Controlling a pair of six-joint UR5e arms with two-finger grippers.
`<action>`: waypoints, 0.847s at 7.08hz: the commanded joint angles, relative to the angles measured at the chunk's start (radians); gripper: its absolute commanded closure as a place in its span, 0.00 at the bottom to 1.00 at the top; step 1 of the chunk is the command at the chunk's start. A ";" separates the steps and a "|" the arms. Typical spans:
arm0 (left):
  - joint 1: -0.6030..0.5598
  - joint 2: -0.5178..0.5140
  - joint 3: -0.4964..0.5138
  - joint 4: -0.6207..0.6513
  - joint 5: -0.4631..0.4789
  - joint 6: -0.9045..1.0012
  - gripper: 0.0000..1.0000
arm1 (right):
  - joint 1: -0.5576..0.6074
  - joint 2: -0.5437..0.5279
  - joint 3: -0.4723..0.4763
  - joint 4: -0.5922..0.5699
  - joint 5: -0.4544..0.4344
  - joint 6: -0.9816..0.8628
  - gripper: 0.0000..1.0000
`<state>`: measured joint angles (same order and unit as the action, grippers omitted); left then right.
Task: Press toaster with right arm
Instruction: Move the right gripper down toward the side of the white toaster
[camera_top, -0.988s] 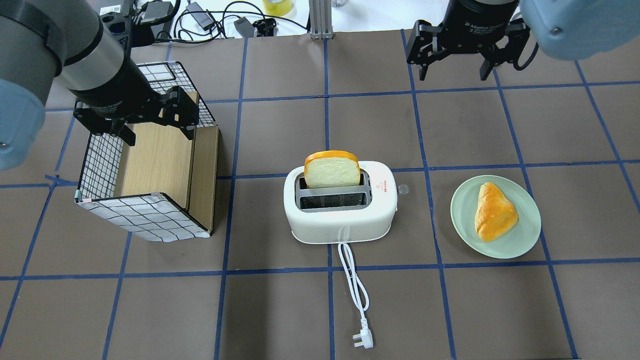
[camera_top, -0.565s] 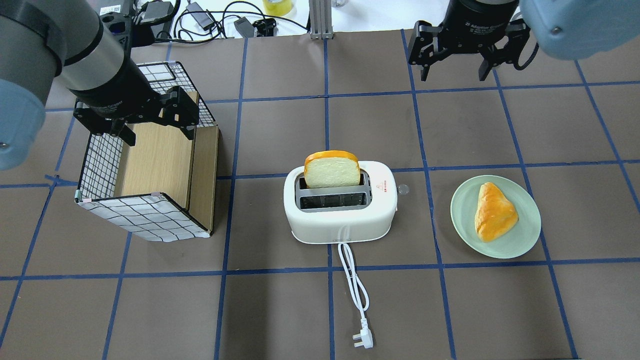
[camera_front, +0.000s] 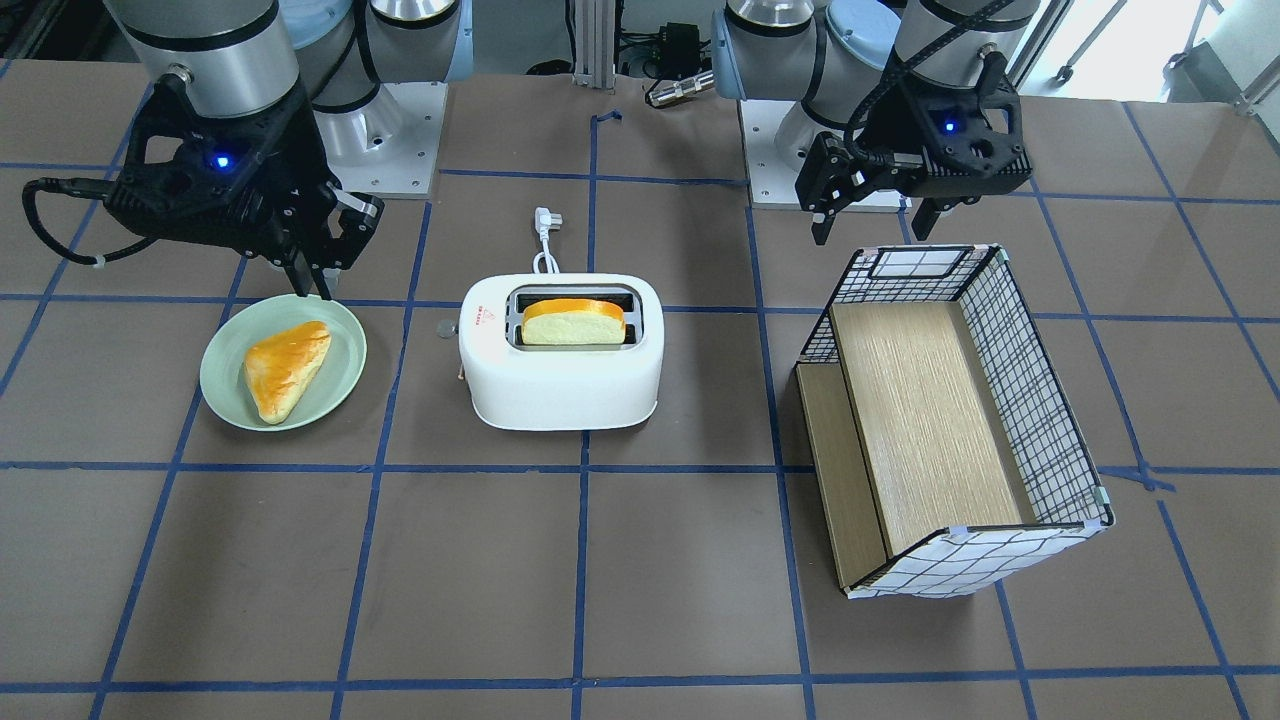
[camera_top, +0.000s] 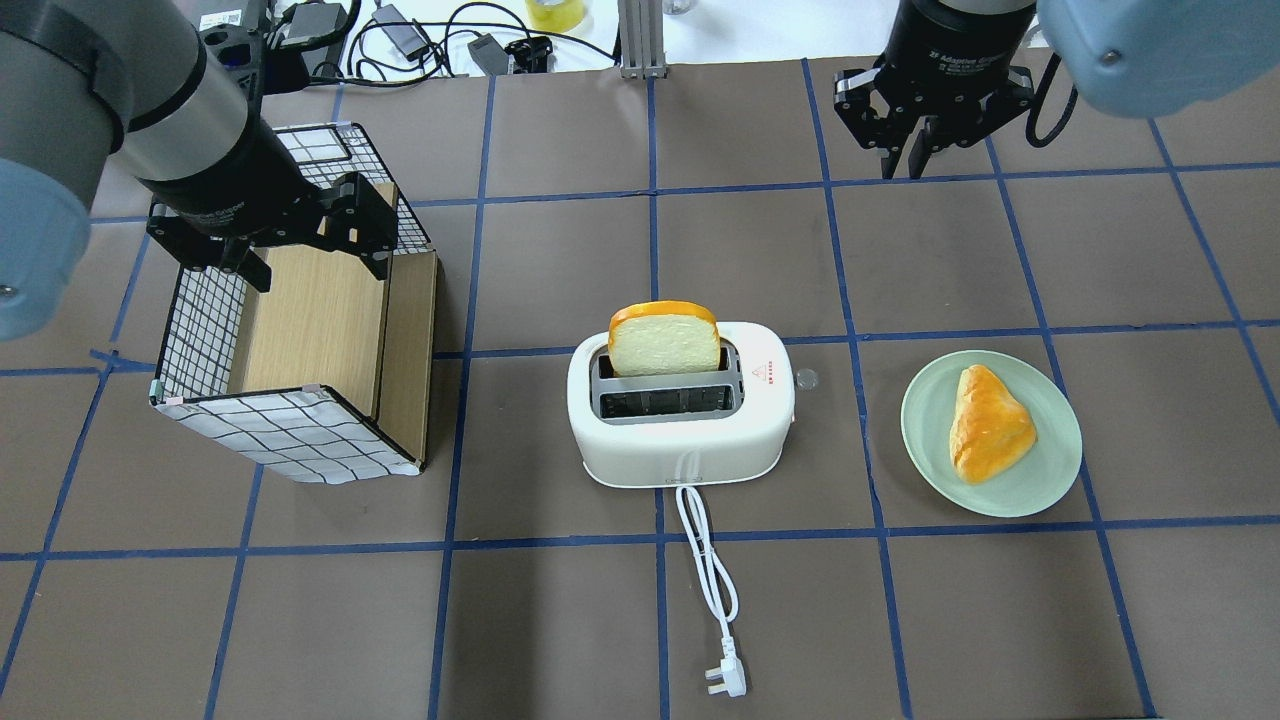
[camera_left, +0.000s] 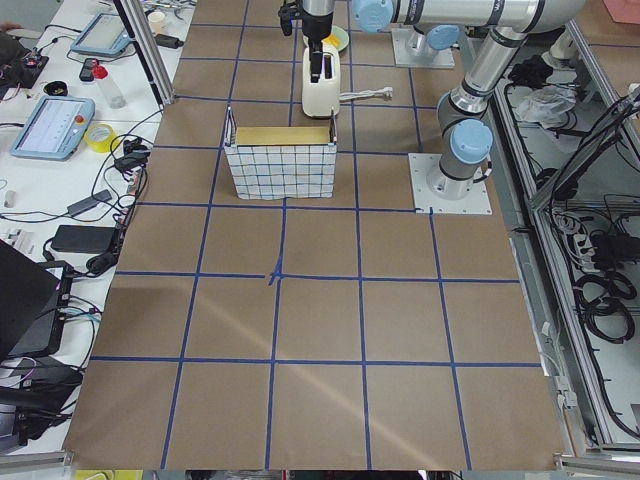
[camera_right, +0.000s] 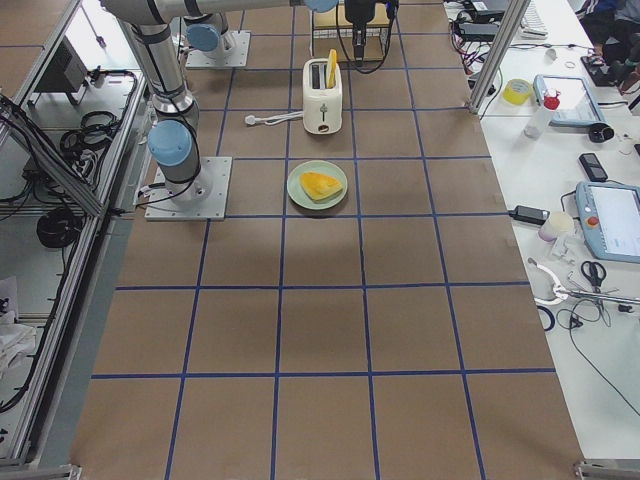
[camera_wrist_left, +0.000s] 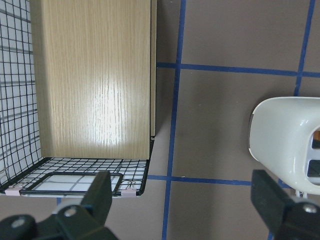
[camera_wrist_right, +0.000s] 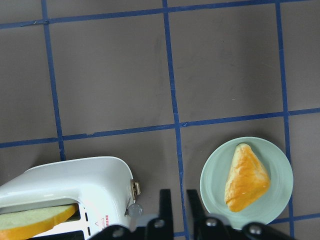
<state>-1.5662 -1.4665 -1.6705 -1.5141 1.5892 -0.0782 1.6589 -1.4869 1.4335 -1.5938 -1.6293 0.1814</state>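
The white two-slot toaster (camera_top: 680, 440) stands mid-table with a bread slice (camera_top: 664, 340) upright in its far slot. Its lever knob (camera_top: 806, 379) is on the side facing the plate. Its white cord and plug (camera_top: 725, 680) trail toward the robot. My right gripper (camera_top: 905, 165) is nearly shut and empty, high over the far right of the table, away from the toaster. In the right wrist view the toaster (camera_wrist_right: 75, 180) and knob (camera_wrist_right: 134, 210) lie below and left of the fingertips (camera_wrist_right: 165, 196). My left gripper (camera_top: 315, 265) is open and empty over the wire box.
A checked wire-pattern box (camera_top: 300, 440) with a wooden floor lies on the left. A green plate (camera_top: 1000, 495) with a golden pastry (camera_top: 988, 422) sits right of the toaster. Cables and tape lie beyond the far edge.
My right gripper's fingers have closed from wide open to a narrow gap. The left arm, toaster, bread and plate have not moved.
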 joint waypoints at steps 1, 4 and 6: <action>0.000 0.000 0.000 0.000 0.000 0.000 0.00 | -0.011 0.002 0.002 0.002 0.009 -0.019 1.00; 0.000 0.000 0.000 0.000 0.000 0.000 0.00 | -0.167 0.004 0.024 0.073 0.291 -0.132 1.00; 0.000 0.000 0.000 0.000 0.000 0.000 0.00 | -0.212 0.002 0.115 0.083 0.516 -0.232 1.00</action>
<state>-1.5662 -1.4665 -1.6705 -1.5140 1.5892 -0.0782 1.4798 -1.4839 1.4922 -1.5200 -1.2518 0.0092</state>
